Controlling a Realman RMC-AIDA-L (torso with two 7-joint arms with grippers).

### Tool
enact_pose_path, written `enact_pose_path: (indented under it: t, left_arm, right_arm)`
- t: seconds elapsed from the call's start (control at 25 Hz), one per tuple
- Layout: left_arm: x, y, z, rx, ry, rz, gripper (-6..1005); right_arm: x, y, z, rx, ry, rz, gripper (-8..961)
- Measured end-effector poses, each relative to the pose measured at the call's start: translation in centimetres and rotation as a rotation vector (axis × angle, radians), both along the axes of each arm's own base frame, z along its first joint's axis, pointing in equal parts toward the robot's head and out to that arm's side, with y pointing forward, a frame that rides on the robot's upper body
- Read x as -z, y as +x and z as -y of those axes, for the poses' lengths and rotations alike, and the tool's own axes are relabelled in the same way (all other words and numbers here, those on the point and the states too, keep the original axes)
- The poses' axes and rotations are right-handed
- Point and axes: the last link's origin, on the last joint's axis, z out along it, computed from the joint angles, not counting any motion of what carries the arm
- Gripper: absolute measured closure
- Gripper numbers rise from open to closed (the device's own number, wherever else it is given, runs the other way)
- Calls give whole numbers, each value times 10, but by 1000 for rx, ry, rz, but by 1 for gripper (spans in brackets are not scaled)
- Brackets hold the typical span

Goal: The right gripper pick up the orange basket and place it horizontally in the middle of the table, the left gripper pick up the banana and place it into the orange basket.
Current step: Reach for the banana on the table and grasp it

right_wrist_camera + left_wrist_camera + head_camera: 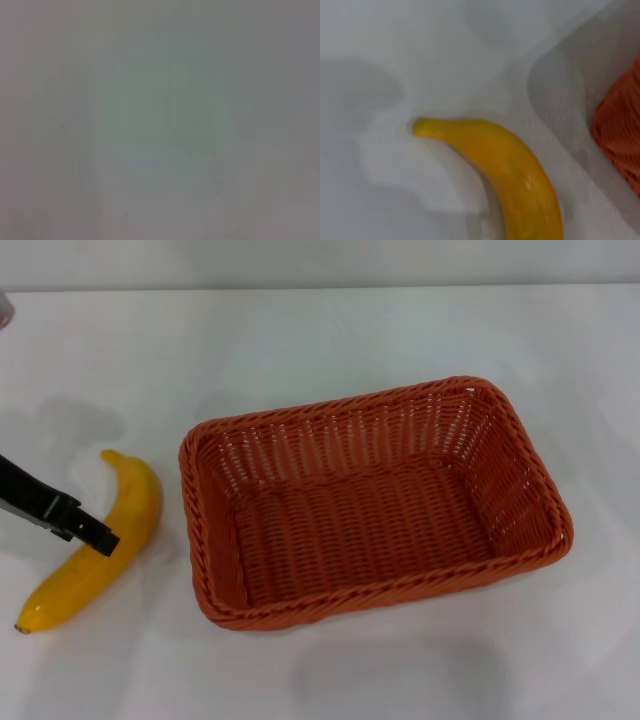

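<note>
The orange basket (385, 592) lies flat with its long side across the middle of the white table (330, 335), and nothing is in it. To its left on the table lies the yellow banana (137, 500), curved, dark tip toward the front. My left gripper (98, 538) reaches in from the left edge, and its black tip sits over the banana's middle. The left wrist view shows the banana (515, 172) close up, with a corner of the basket (620, 130) beside it. The right gripper is out of view, and the right wrist view shows only a plain grey surface.
A small dark part of my left arm shows at the far left edge of the head view. The back wall meets the table along the top of the head view.
</note>
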Motion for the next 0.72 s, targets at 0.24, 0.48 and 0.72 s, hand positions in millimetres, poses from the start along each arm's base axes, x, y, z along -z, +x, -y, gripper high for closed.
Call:
enact_pose_path:
  t: [0.24, 0.48, 0.72]
  left_arm:
    - [7, 3, -4, -41, 15, -13, 351]
    - [26, 0, -6, -59, -11, -32, 354]
    - [29, -4, -6, -69, -12, -61, 359]
  right_arm:
    - [0, 3, 4, 4, 0, -7, 376]
    - [2, 5, 8, 2, -12, -10, 376]
    - [2, 5, 10, -2, -16, -14, 376]
